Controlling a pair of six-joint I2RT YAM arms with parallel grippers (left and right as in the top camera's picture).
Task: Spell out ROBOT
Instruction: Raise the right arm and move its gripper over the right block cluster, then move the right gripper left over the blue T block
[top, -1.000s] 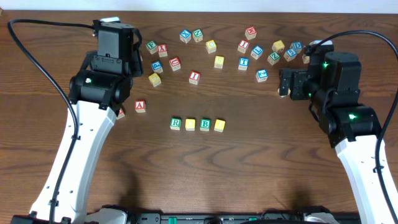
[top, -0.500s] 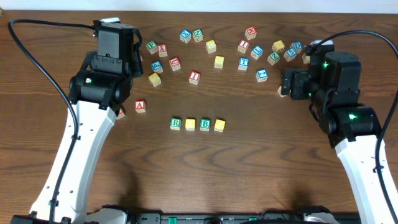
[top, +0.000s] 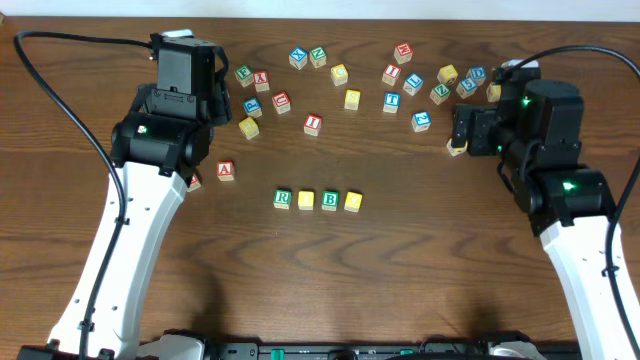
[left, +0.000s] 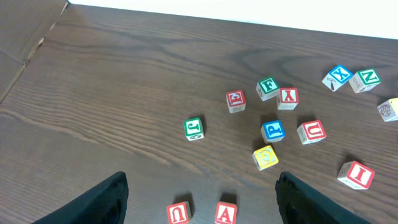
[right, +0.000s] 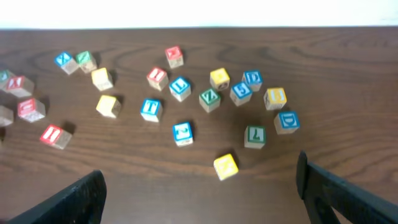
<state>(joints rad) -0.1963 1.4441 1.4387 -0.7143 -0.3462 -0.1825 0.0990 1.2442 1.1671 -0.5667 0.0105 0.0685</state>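
Wooden table, letter blocks scattered along its far side; near the middle, a row of four blocks set close side by side: green R block, first yellow block, green B block, second yellow block; the letters on the two yellow ones are too small to read. The blue T block lies loose in the far scatter, right of centre, well apart from the row.

At the table's left the left gripper has its fingers spread wide and holds nothing; a red A block and a red U block sit on the wood below the gap, touching neither finger. At the right the right gripper is likewise spread and holds nothing; a lone yellow block lies on the wood in the gap, clear of both fingers; in the right wrist view the blue T block lies farther ahead, to the left.
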